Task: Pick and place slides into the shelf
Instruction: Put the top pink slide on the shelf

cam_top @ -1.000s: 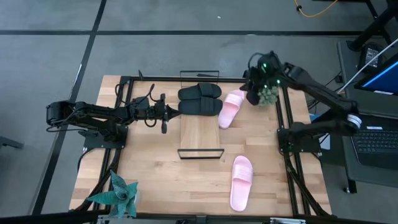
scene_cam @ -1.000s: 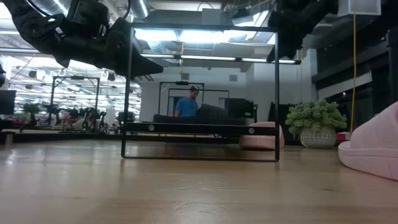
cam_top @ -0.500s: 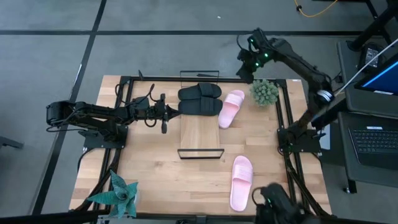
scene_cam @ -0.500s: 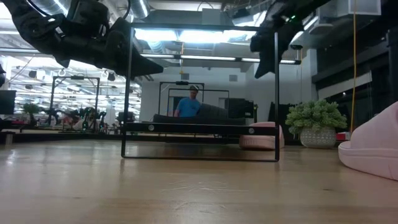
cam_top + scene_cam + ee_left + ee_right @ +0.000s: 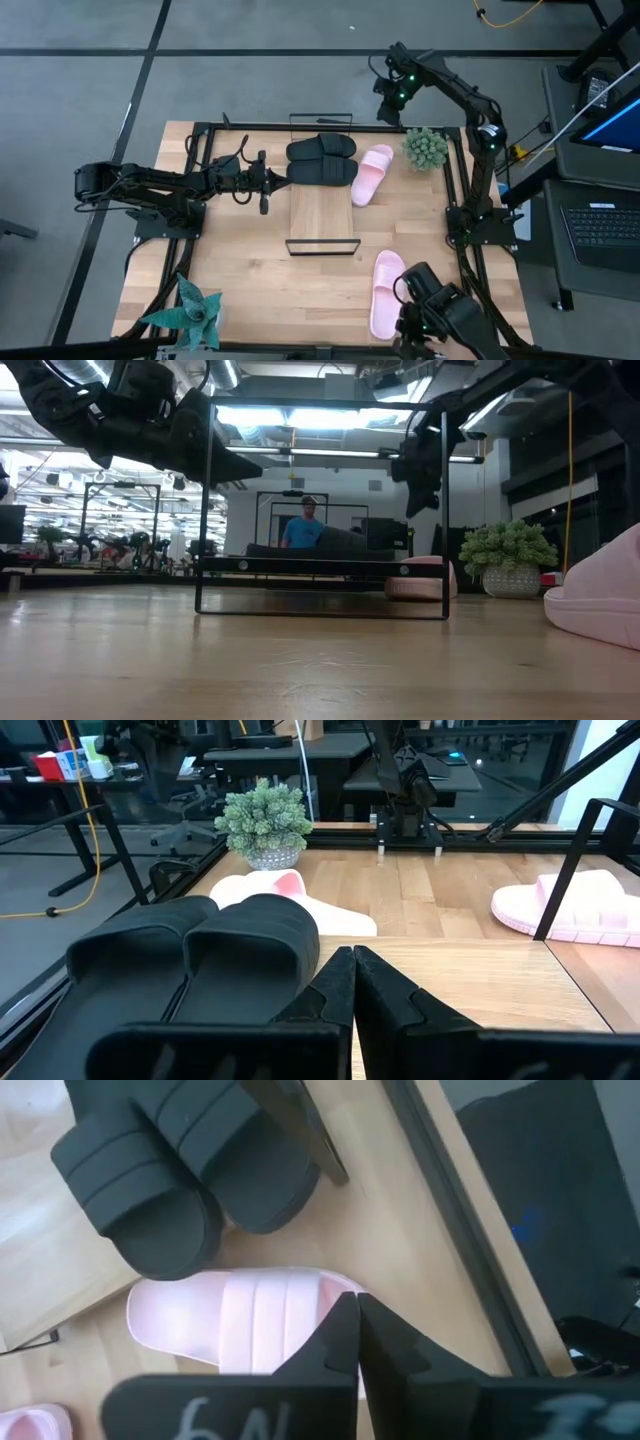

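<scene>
The shelf [image 5: 322, 212] is a light-wood board with wire rails at both ends. Two black slides [image 5: 320, 160] lie side by side on its far end. One pink slide [image 5: 370, 173] lies on the table beside the shelf's right edge, and another [image 5: 388, 292] lies near the front right. My right gripper [image 5: 388, 103] hangs shut in the air over the table's far right part, pointing steeply down, with the far pink slide [image 5: 240, 1325] below it. My left gripper [image 5: 284, 177] is shut, level, just left of the black slides [image 5: 200, 960].
A small potted plant [image 5: 425, 148] stands at the far right, close to the right gripper. A teal plant [image 5: 190, 312] is at the near left corner. A dark bulky shape [image 5: 440, 320] shows at the near right edge beside the near pink slide. Black frame rails border the table.
My right gripper has swung from above the small plant toward the table's far edge and left. It has sunk a little and tipped more steeply down while staying shut. The dark shape at the near right edge has come into view and grown.
</scene>
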